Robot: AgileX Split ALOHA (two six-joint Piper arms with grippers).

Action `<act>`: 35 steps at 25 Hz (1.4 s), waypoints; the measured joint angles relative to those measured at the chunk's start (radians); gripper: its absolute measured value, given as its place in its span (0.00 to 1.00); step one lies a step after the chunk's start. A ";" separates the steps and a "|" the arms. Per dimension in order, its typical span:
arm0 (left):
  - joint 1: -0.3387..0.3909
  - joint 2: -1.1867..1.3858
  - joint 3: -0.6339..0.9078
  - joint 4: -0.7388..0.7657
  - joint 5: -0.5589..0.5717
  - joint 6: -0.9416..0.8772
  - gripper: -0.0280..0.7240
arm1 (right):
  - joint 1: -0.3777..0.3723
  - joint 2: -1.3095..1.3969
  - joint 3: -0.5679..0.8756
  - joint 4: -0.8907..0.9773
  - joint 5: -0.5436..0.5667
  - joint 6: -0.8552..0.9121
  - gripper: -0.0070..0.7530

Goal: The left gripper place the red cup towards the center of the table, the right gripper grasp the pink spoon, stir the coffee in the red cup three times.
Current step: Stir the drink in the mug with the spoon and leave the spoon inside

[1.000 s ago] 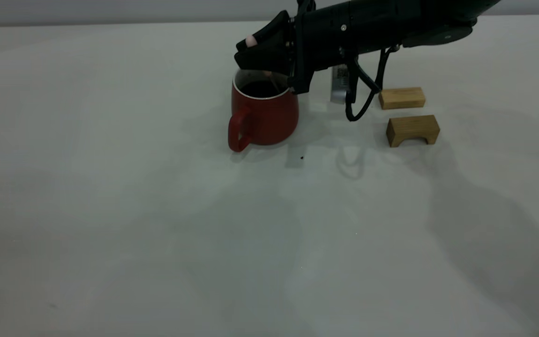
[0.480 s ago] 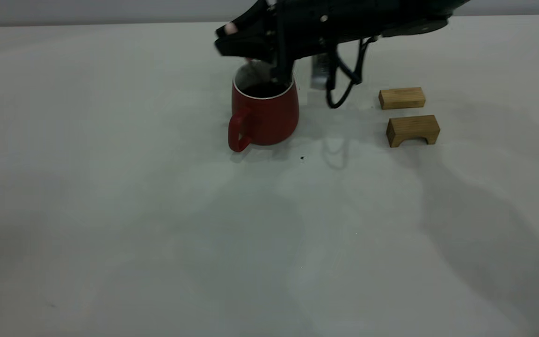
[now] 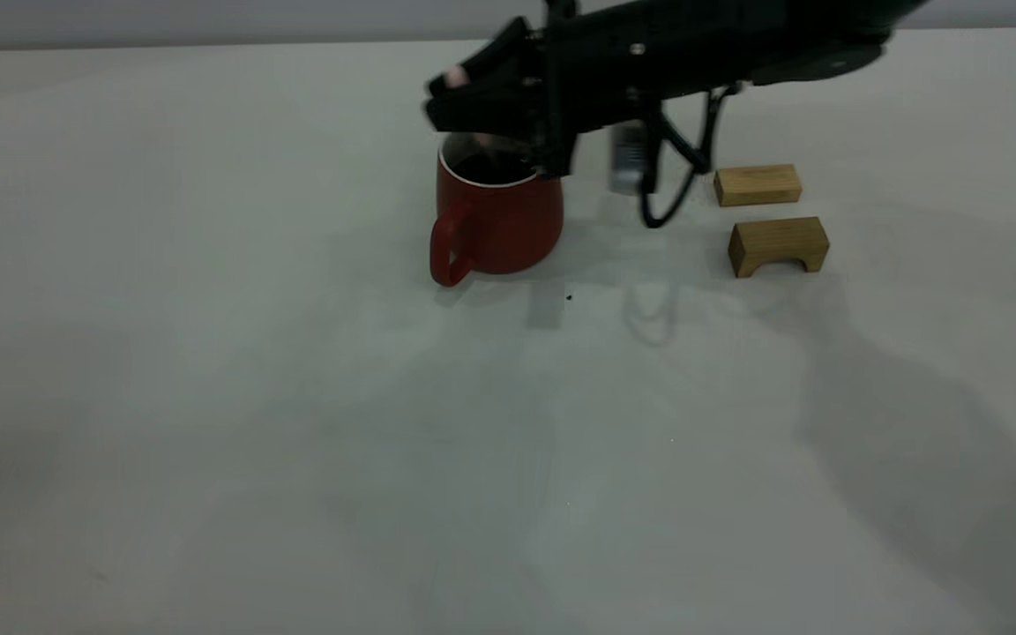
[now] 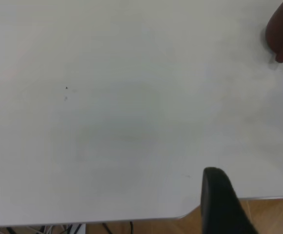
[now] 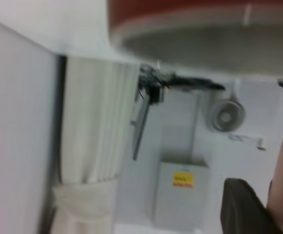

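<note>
The worktop [image 3: 296,441] holds the red cup [image 3: 497,220] near its middle, so placing looks done. The right pincer [image 3: 473,101] grips the pink spoon [image 3: 453,78] over the coffee [image 3: 492,168]; stirring seems underway.

Count on the table [image 3: 208,397]: one red cup [image 3: 499,220]; one pink spoon [image 3: 455,78], only its handle end visible; two tan wooden blocks, far one [image 3: 757,184] flat, near one [image 3: 778,244] arched. One arm over the table, its right gripper [image 3: 473,93]; one dark speck [image 3: 569,297].
</note>
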 joint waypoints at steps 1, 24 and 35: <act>0.000 0.000 0.000 0.000 0.000 0.000 0.58 | 0.008 0.012 -0.026 0.000 0.011 0.005 0.17; 0.000 0.000 0.000 0.000 0.000 0.000 0.58 | -0.011 0.042 0.012 0.008 0.124 0.065 0.17; 0.000 0.000 0.000 0.000 0.000 0.000 0.58 | -0.003 0.050 0.012 -0.088 0.139 0.040 0.86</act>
